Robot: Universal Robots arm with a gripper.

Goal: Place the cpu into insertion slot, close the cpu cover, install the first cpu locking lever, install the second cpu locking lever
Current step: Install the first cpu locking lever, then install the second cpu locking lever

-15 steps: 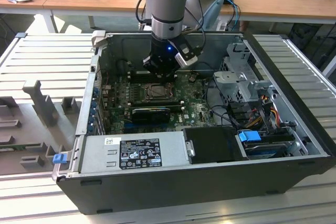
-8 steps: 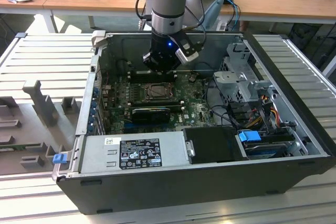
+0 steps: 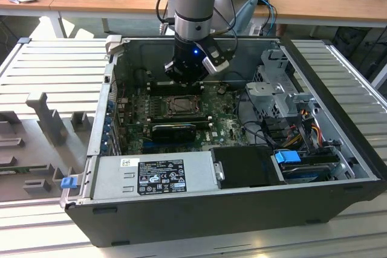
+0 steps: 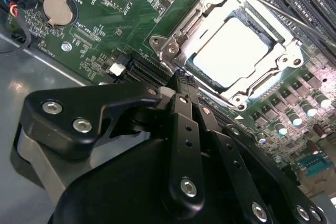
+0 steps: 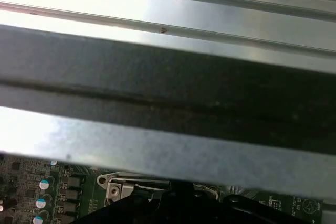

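Note:
In the exterior view my gripper (image 3: 186,77) hangs inside the open computer case, just behind the insertion slot (image 3: 180,106) on the green board. In the second wrist view the cpu (image 4: 233,51) lies flat in the insertion slot (image 4: 173,45), its bright silver top showing through the cut-out of the cpu cover (image 4: 210,6), which lies down over it. A thin metal lever rod (image 4: 283,14) runs along the socket's far side. My gripper (image 4: 180,77) is shut with nothing between its black fingers, its tip close to the socket's near corner.
The case wall (image 5: 168,77) rises close beside the wrist. A power supply (image 3: 157,176) and a drive bay with cables (image 3: 290,119) fill the case's near and right sides in the exterior view. A coin battery (image 4: 56,10) sits on the board.

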